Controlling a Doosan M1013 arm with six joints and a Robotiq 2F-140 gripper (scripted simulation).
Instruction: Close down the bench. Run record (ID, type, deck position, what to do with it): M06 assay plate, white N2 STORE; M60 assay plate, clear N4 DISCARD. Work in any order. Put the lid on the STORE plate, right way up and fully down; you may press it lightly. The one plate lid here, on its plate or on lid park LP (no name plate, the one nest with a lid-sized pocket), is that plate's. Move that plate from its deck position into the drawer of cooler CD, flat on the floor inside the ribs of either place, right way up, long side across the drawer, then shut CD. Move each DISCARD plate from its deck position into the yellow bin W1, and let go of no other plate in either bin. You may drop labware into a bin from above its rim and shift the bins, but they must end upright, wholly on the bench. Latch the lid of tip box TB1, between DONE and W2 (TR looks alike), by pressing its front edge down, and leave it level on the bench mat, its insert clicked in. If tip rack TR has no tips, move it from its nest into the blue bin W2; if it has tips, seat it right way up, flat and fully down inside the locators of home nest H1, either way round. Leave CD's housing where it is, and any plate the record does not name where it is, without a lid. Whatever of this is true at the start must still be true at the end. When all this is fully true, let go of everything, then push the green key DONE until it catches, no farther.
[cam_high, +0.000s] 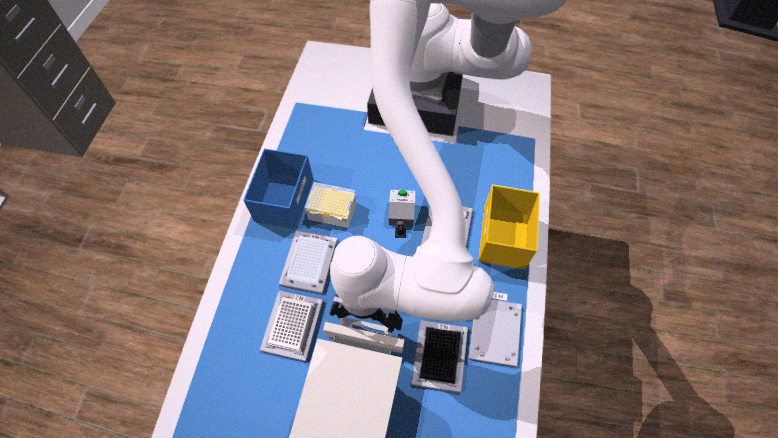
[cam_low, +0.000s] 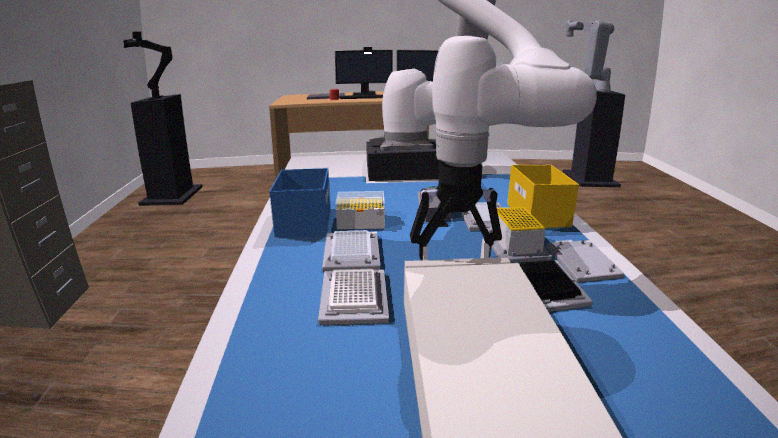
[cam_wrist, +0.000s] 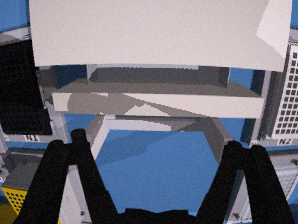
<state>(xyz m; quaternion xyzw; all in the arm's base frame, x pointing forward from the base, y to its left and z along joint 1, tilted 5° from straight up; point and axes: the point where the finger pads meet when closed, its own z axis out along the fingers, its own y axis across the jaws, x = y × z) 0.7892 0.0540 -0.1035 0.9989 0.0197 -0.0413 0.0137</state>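
Note:
The white cooler CD (cam_high: 348, 389) stands at the near end of the mat. Its drawer handle (cam_high: 363, 337) is a pale bar on the side facing the arm, also seen in the wrist view (cam_wrist: 160, 103). My gripper (cam_high: 363, 319) hangs over that handle, one black finger at each side, and is shut on it (cam_wrist: 154, 141). The white gridded plate (cam_high: 291, 325) sits in nest N2, left of the cooler. A paler plate (cam_high: 308, 260) sits in the nest behind it. Tip box TB1 (cam_high: 330, 204) stands beside the blue bin W2 (cam_high: 278, 187).
The yellow bin W1 (cam_high: 510, 225) stands at the right. The green key DONE (cam_high: 402, 193) is mid-mat. A black plate (cam_high: 440, 356) sits right of the cooler, beside empty nest H1 (cam_high: 496, 332). Tip rack TR (cam_low: 519, 231) with yellow tips stands right of my gripper.

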